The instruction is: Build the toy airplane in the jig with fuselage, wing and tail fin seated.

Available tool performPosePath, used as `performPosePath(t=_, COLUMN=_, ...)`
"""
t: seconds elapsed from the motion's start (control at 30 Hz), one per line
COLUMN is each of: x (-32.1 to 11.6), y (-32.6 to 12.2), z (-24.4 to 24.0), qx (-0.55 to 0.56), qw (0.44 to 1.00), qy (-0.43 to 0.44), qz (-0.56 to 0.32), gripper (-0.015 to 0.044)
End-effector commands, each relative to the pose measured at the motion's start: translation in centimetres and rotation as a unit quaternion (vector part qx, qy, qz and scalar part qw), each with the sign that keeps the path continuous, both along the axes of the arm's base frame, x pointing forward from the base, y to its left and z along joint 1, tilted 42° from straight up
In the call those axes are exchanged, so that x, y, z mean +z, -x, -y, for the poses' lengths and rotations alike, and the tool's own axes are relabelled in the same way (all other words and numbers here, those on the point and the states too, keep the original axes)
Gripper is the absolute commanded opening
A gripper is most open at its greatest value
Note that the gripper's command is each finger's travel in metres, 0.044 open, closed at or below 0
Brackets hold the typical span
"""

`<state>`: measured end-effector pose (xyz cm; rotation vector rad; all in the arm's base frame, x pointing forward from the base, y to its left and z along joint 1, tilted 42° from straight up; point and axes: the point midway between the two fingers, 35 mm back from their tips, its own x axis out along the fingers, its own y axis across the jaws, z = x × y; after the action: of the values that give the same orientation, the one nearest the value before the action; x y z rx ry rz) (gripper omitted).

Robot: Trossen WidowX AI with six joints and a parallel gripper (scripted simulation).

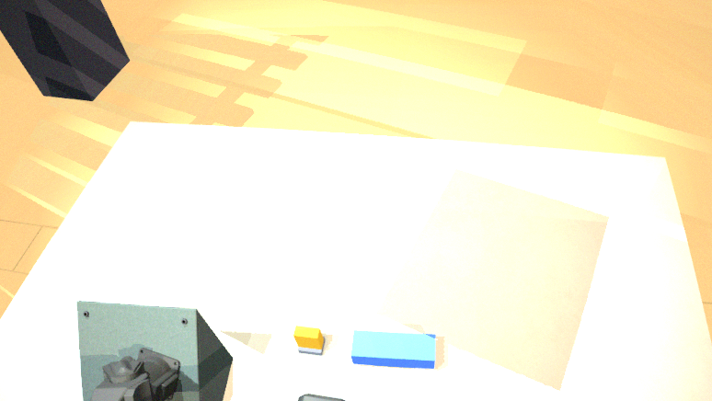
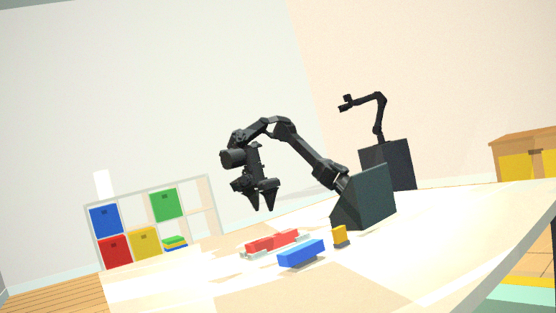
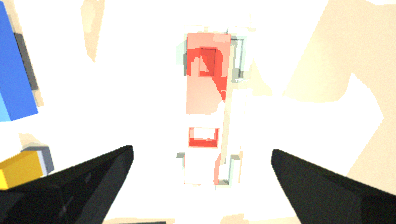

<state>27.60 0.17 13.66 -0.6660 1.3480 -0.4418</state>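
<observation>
The red fuselage (image 2: 272, 241) (image 3: 204, 95) lies low and lengthwise in the pale grey cradle (image 2: 257, 255) (image 3: 235, 171), looking flat between its side walls. Its two top sockets are empty in the wrist view. The blue wing (image 1: 393, 346) (image 2: 297, 255) (image 3: 16, 80) rests on a low grey stand beside the cradle. The yellow tail fin (image 1: 308, 337) (image 2: 339, 235) (image 3: 22, 168) stands upright on a small grey base, nearer the arm's mount. My gripper (image 2: 263, 210) (image 3: 202, 153) is wide open and empty, pointing down above the fuselage. The top view shows neither gripper nor fuselage.
The arm's dark wedge mount (image 1: 136, 328) (image 2: 373, 198) stands on the white table (image 1: 298, 223) behind the tail fin. A second dark arm on a pedestal (image 2: 388, 166) stands farther back. A shelf with coloured bins (image 2: 165, 204) is beyond the table.
</observation>
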Motion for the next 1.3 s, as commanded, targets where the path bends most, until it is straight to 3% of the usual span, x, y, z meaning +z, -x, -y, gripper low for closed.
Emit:
performPosePath(t=0.0, x=0.1, y=0.1, z=-0.1, qx=0.012, qw=1.0, qy=0.003, qz=-0.014, gripper=0.044)
performPosePath(t=0.27, x=-1.2, y=-1.1, z=-1.6, qx=0.03, qw=0.999, qy=0.003, qz=-0.028, gripper=0.044)
performPosePath(t=0.5, x=-7.8, y=-4.0, z=-9.9, qx=0.033, qw=0.999, qy=-0.01, qz=-0.029, gripper=0.044)
performPosePath(t=0.77, x=-16.6, y=-3.3, z=-17.6, qx=0.029, qw=0.999, qy=0.001, qz=-0.026, gripper=0.044)
performPosePath(t=1.27, x=-19.5, y=-3.9, z=-15.5, qx=0.029, qw=0.999, qy=0.002, qz=-0.026, gripper=0.044)
